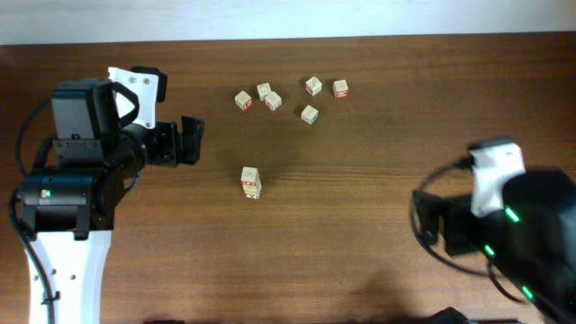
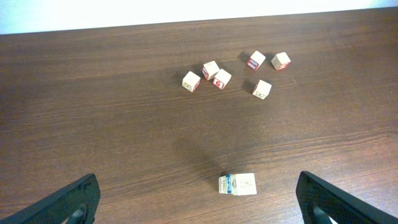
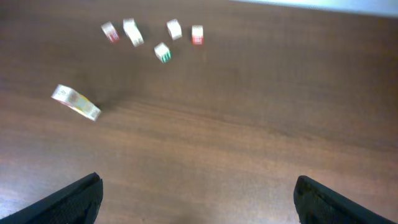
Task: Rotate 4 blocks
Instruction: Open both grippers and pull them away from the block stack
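Note:
Several small wooden letter blocks point(image 1: 273, 101) lie scattered at the far middle of the table, some red-marked point(image 1: 340, 88), one green-marked point(image 1: 310, 114). Two more blocks point(image 1: 251, 182) sit touching each other nearer the centre. In the left wrist view this pair point(image 2: 237, 184) shows a blue-marked face and lies just ahead of my open left gripper point(image 2: 199, 205), right of its middle. The scattered blocks point(image 2: 222, 79) lie farther off. My left gripper point(image 1: 189, 141) is left of all the blocks. My right gripper point(image 3: 199, 199) is open and empty, far from the blurred blocks point(image 3: 163, 52), at the right point(image 1: 421, 219).
The dark wooden table point(image 1: 378, 162) ends at a pale back edge point(image 1: 288, 18) behind the blocks. The left arm's base point(image 1: 63, 234) fills the near left and the right arm's body point(image 1: 531, 234) the near right.

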